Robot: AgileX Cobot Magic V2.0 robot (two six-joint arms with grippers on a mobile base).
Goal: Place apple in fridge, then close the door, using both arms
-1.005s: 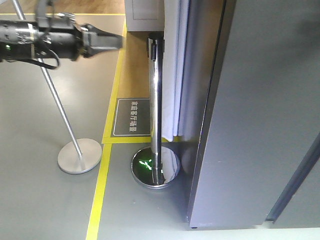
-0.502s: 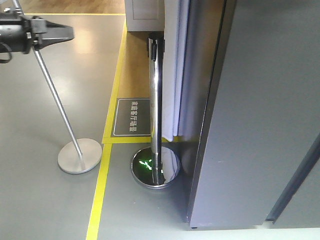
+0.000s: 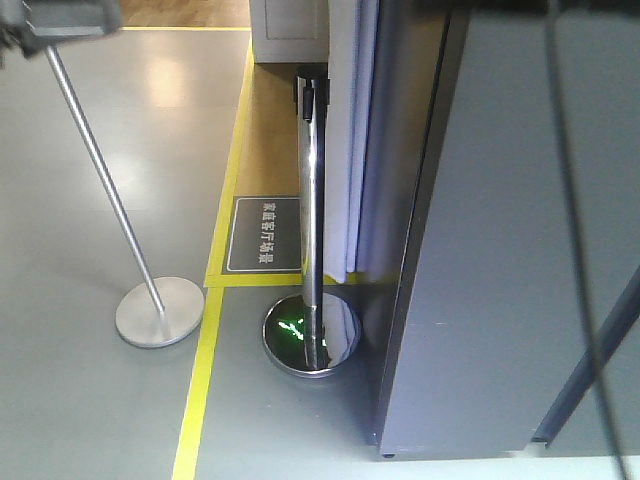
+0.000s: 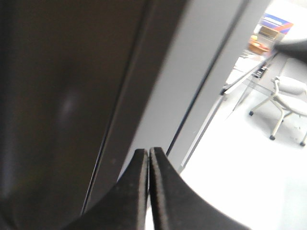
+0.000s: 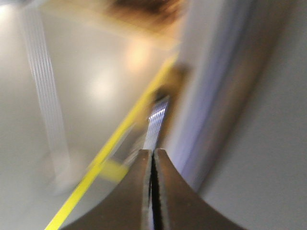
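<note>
The apple is not in view. The fridge [image 3: 520, 250] fills the right of the front view as flat dark grey panels, and none of its white inside shows. A slanted seam [image 3: 590, 370] runs across its lower right. Which panel is the door I cannot tell. My left gripper [image 4: 149, 149] is shut and empty, close to a dark grey fridge panel [image 4: 192, 72]. My right gripper [image 5: 153, 151] is shut and empty, pointing at the floor beside the fridge's side [image 5: 268, 120]; this view is blurred. A blurred bit of an arm [image 3: 60, 15] shows in the top left corner.
A chrome post [image 3: 311, 200] on a round base stands just left of the fridge. A slanted silver pole [image 3: 100, 190] on a round base stands further left. Yellow floor tape [image 3: 205, 350] runs front to back. A thin dark cable [image 3: 570, 200] crosses the right. An office chair [image 4: 288, 105] stands beyond the fridge.
The black arm and its gripper at the top left have drawn back to the left and almost out of the front view. A thin dark cable now crosses the right side.
</note>
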